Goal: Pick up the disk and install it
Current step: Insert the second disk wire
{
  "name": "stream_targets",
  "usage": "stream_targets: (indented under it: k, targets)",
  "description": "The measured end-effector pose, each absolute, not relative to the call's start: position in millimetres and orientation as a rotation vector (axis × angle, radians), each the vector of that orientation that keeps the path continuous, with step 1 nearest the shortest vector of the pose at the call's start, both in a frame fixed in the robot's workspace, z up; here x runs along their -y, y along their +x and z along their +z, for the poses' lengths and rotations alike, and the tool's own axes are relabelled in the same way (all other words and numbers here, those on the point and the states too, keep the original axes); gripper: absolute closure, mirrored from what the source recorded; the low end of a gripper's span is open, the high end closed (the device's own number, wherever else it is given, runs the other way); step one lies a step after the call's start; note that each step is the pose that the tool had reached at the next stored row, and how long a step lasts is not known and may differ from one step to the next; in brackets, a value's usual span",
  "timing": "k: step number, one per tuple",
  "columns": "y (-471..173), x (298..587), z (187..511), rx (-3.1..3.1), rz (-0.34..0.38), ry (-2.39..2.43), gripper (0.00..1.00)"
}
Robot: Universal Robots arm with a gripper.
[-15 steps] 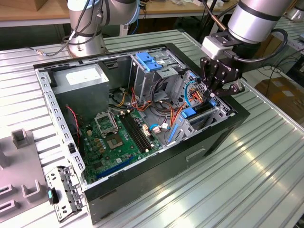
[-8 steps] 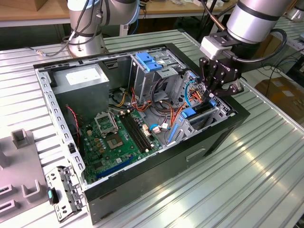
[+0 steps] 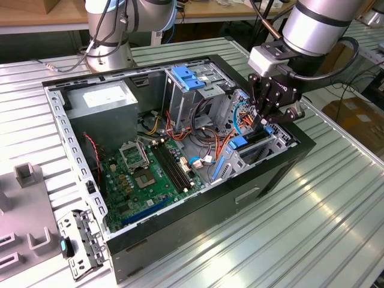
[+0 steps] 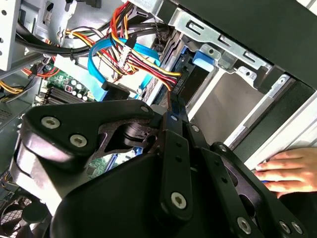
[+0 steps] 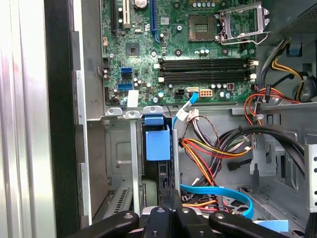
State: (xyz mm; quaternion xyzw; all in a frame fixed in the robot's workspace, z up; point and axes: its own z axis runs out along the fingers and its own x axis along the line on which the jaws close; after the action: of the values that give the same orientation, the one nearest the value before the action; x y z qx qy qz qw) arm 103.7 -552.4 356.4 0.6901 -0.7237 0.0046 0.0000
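Light: you get bright, even overhead light in the exterior view.
Glare: the ribbed counter (image 3: 312, 198) shines pale.
Shadow: your computer case (image 3: 90, 129) interior stays dim under its walls.
Focus: the gripper (image 4: 173, 124) linkage, close up, looks soft in the second wrist view.

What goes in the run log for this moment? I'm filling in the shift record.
stage: install | gripper: over the drive bay at the case's front corner | disk: standing in bay slot | a hand: resting beside case

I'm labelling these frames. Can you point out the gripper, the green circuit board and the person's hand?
gripper (image 3: 268, 117), exterior view, between its fingertips.
green circuit board (image 3: 139, 174), exterior view, its middle.
hand (image 4: 292, 171), second wrist view, back of the hand.
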Motion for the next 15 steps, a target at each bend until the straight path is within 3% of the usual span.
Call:
stream_targets:
  k: [7, 15]
  targets:
    - [103.7, 552.4, 382.8, 2.274, 0.014, 2.168, 0.89]
    - [103.8, 551.8, 386.6, 2.270, 0.007, 2.165, 0.89]
